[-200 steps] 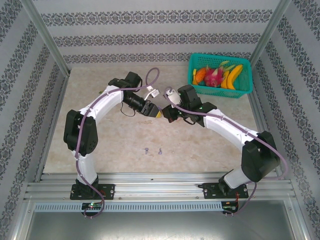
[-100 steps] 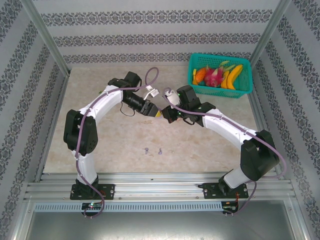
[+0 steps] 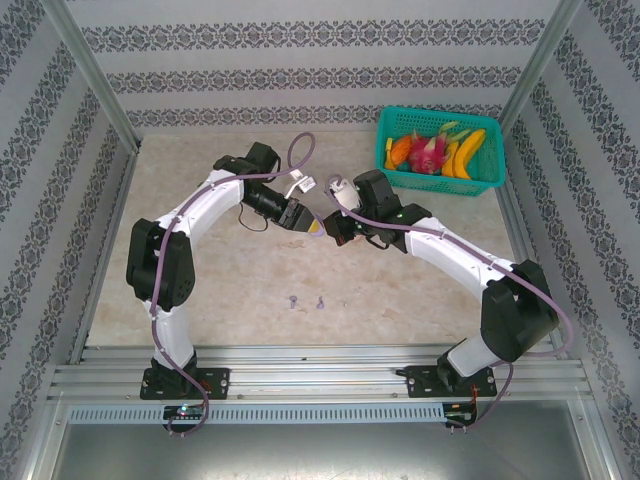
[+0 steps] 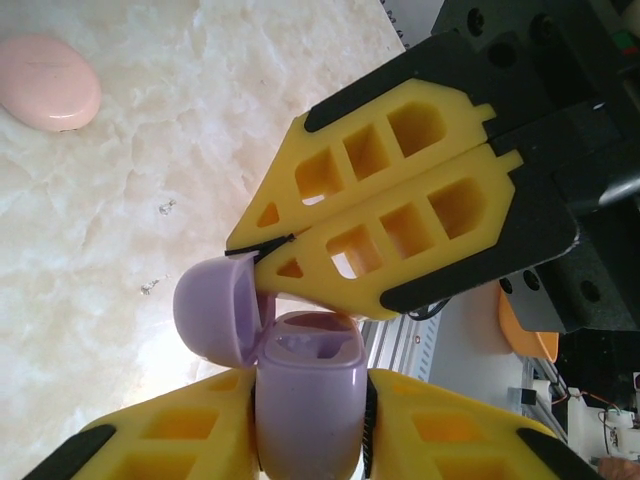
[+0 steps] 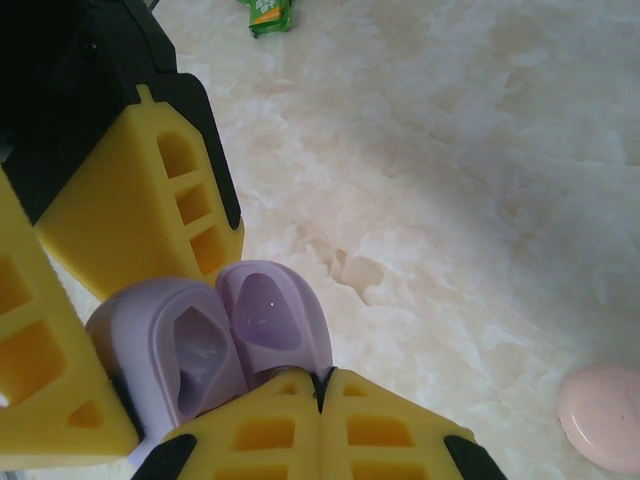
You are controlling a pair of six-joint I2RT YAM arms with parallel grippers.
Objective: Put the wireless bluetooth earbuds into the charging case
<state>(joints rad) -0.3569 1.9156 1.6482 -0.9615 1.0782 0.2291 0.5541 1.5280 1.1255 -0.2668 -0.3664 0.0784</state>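
The purple charging case [image 4: 310, 400] stands upright between the yellow fingers of my left gripper [image 4: 310, 425], which is shut on its body. Its lid [image 4: 215, 310] hangs open to the left, and the sockets inside look empty. My right gripper [image 4: 240, 250] is shut, with its joined tips pressed against the open lid's edge. In the right wrist view the lid [image 5: 270, 315] and case body [image 5: 180, 360] sit just above those tips [image 5: 320, 378]. Both grippers meet above mid-table [image 3: 316, 226]. Two purple earbuds [image 3: 293, 301] [image 3: 321, 303] lie on the table nearer the arm bases.
A closed pink case [image 4: 45, 80] [image 5: 605, 415] lies on the marble table. A teal basket [image 3: 440, 186] of fruit stands at the back right. A small green packet [image 5: 268, 15] lies farther off.
My left gripper's fingers have drawn in on the purple case. Both arms have stayed almost in place, the left wrist shifting slightly.
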